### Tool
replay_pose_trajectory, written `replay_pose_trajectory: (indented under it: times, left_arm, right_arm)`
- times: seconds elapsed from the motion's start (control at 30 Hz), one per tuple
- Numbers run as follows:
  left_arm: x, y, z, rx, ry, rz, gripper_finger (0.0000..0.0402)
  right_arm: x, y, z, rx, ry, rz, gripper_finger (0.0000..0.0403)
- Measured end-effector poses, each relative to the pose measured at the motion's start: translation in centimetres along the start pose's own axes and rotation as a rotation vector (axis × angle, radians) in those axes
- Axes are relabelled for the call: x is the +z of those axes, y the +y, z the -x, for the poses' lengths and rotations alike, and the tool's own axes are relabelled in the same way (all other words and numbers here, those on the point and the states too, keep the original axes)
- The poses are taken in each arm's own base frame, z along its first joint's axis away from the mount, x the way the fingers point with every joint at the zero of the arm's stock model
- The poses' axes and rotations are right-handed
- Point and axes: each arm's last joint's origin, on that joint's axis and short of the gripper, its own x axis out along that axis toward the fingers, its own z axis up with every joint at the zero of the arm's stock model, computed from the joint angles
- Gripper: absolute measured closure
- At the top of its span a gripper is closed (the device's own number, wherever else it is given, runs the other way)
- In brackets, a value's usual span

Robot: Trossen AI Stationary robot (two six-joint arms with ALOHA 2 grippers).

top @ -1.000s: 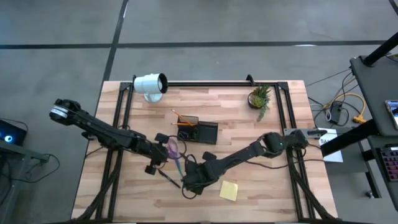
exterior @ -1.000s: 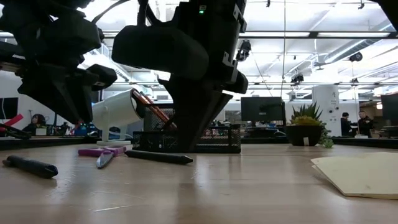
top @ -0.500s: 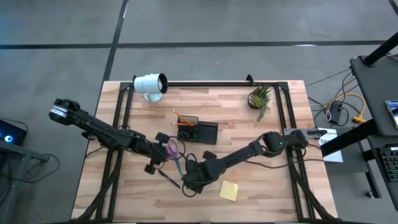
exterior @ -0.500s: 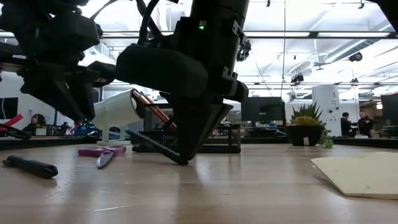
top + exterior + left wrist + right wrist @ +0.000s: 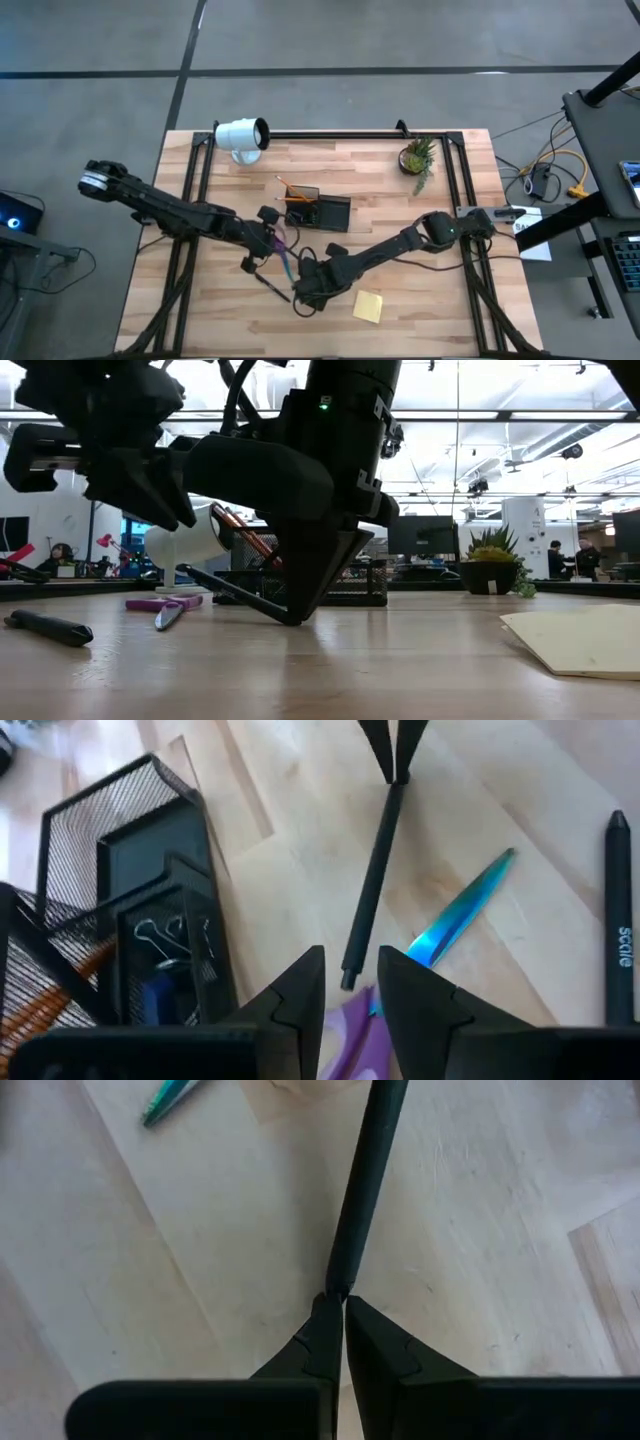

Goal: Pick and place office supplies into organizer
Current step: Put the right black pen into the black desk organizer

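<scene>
My right gripper point(image 5: 338, 1295) is shut on a thin black pen point(image 5: 362, 1180) near the table's middle, in front of the organizer point(image 5: 330, 213). The organizer, a black mesh tray, stands on the table with orange pencils point(image 5: 289, 188) sticking out of its taller section. My left gripper point(image 5: 350, 985) hovers open over the purple-handled scissors point(image 5: 281, 240), which lie flat with their blades point(image 5: 462, 908) toward the near edge. A black marker point(image 5: 50, 627) lies on the wood close by. A yellow sticky-note pad point(image 5: 367, 306) lies near the front edge. My right gripper pinches the black pen by one end point(image 5: 340, 1280) between its two fingertips, coming steeply from above. The fingers lie in line with the pen. The held end point(image 5: 288, 618) is down by the table, and the pen slants up from it to its free end point(image 5: 185, 570).
A white cylindrical lamp point(image 5: 241, 135) stands at the far left and a small potted plant point(image 5: 418, 155) at the far right. A black rail point(image 5: 330, 134) runs along the far edge. Bare wood lies right of the sticky pad.
My left gripper has risen, shifted toward the organizer and rolled about its own axis. The black pen, flat on the table a second ago, now slants: its free end has tipped up while the end in my right gripper stays low.
</scene>
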Motion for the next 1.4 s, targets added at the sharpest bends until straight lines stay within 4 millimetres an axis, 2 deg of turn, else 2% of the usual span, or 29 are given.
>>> replay_pose_trajectory:
  times: [0.17,0.37,1.0,1.13,1.4]
  left_arm:
    - [0.1,0.5,-0.1,-0.015,-0.017,-0.012,0.0298]
    - [-0.5,0.7,-1.2,-0.053,0.019,-0.022,0.0271]
    - [-0.8,0.8,-5.1,-0.071,0.113,-0.017,0.0270]
    - [-0.5,0.9,-5.5,-0.074,0.119,-0.018,0.0293]
    - [-0.5,1.0,-5.3,-0.081,0.123,-0.024,0.0384]
  right_arm:
    - [0.0,0.0,0.0,0.000,0.000,0.000,0.0394]
    - [0.0,0.0,0.0,0.002,-0.002,0.000,0.0394]
    - [0.0,0.1,0.0,0.005,-0.004,-0.004,0.0394]
    - [0.0,0.1,0.0,0.005,-0.004,-0.004,0.0394]
    - [0.1,0.1,0.1,0.007,-0.004,-0.001,0.0394]
